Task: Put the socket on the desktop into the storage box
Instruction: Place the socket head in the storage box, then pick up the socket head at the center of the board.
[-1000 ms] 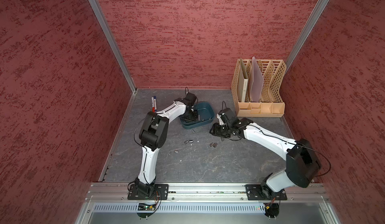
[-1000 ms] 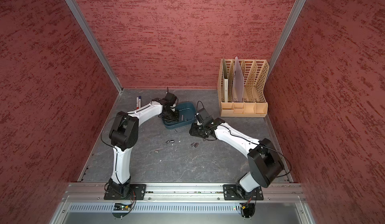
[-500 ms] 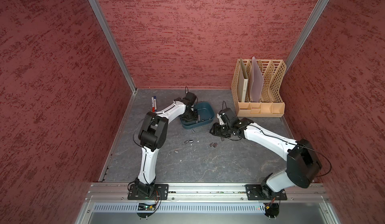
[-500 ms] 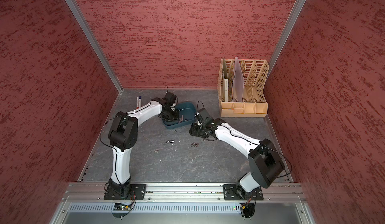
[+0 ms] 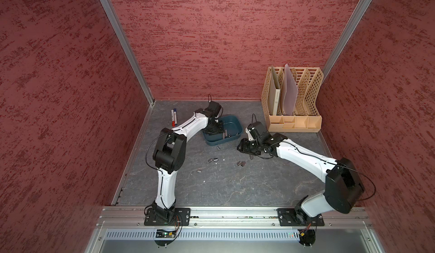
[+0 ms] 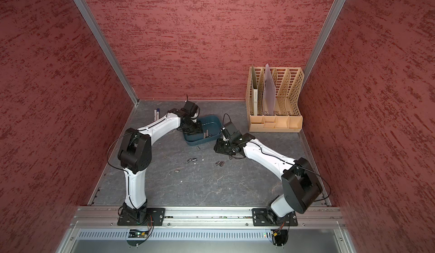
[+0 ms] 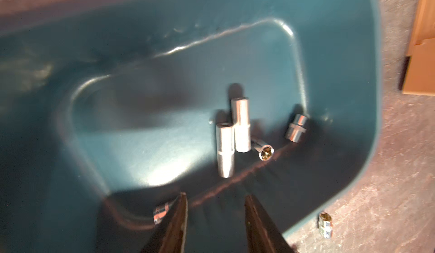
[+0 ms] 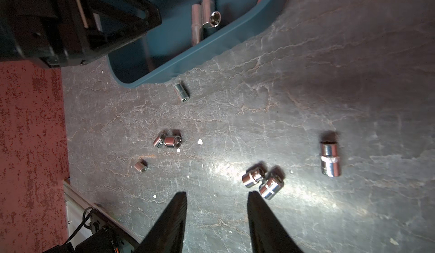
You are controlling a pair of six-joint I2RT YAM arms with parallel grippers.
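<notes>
The dark teal storage box (image 5: 231, 123) (image 6: 211, 122) stands at the back middle of the desktop (image 5: 235, 183). My left gripper (image 7: 215, 196) (image 5: 213, 130) hangs inside the box, open, with nothing between its fingers. A small socket (image 7: 161, 213) lies on the box floor just outside one finger. Two long sockets (image 7: 224, 149) and two short ones (image 7: 296, 128) also lie in the box. My right gripper (image 8: 216, 194) (image 5: 241, 147) is open over the bare desktop, right of the box. Several sockets lie loose there, the closest a pair (image 8: 262, 181) (image 5: 241, 163) by one fingertip.
A beige lattice file rack (image 5: 294, 98) with folders stands at the back right. Two markers (image 5: 174, 116) lie at the back left. One socket (image 8: 182, 91) lies close to the box's outer wall. Red walls enclose three sides; a metal rail (image 5: 235, 213) runs along the front.
My left gripper's jaws have spread apart over the storage box. The left arm has risen a little; the right arm has stayed where it was, and the right gripper is unchanged.
</notes>
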